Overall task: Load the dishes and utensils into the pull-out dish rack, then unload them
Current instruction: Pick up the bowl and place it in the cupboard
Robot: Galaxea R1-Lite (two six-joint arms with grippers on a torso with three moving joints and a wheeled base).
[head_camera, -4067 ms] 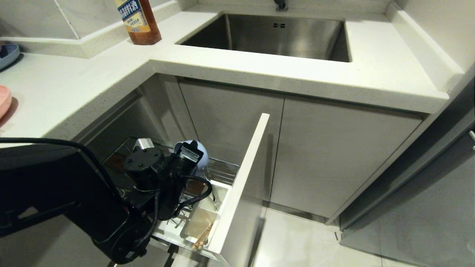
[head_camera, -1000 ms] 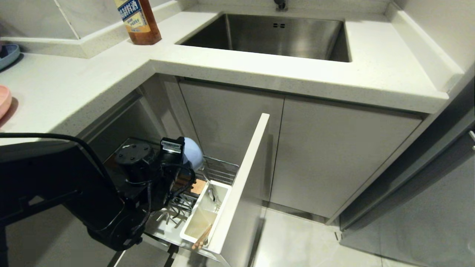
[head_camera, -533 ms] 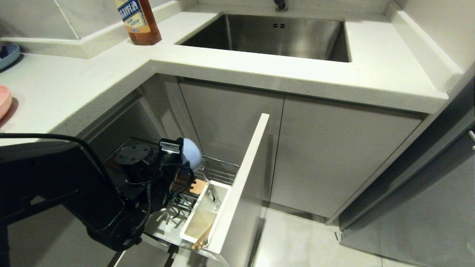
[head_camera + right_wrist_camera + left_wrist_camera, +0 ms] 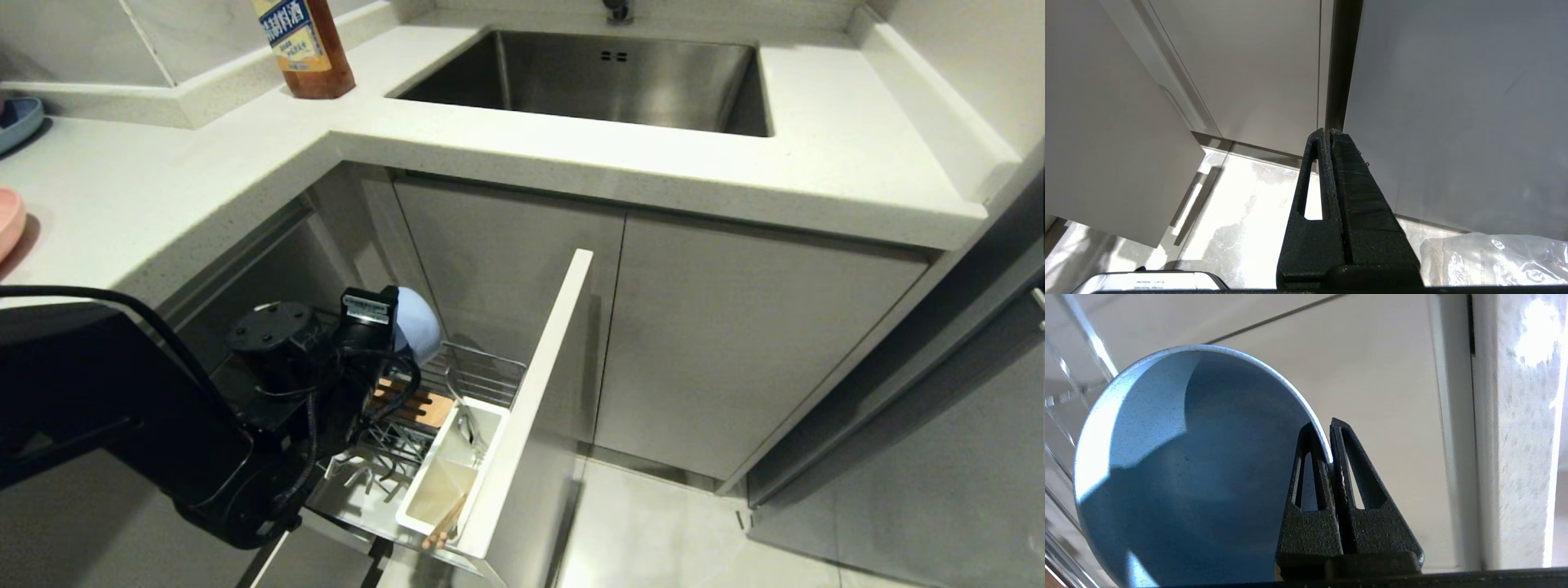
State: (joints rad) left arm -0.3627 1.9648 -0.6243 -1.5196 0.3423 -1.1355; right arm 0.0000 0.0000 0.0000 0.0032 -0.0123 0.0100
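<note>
My left gripper (image 4: 1327,428) is shut on the rim of the light-blue bowl (image 4: 1180,469), one finger inside and one outside. In the head view the bowl (image 4: 418,325) hangs tilted on its side above the back of the pull-out dish rack (image 4: 482,376), with the left arm's wrist beside it. The rack's slotted wooden strip (image 4: 416,403) shows below. The white utensil cup (image 4: 451,474) holds the chopsticks (image 4: 441,529) and a silver utensil (image 4: 465,426). A pink dish edge (image 4: 8,222) lies on the counter at far left. My right gripper (image 4: 1327,132) is shut and empty, out of the head view.
The rack's pale front panel (image 4: 535,400) stands upright. A counter (image 4: 204,188) with a sink (image 4: 604,77) runs overhead. A brown sauce bottle (image 4: 304,45) and a darker blue plate (image 4: 18,122) sit on the counter. Closed cabinet doors (image 4: 735,351) stand to the right.
The left arm has lifted the bowl slightly and drawn it left, away from the rack. More of the wooden strip now shows beneath it.
</note>
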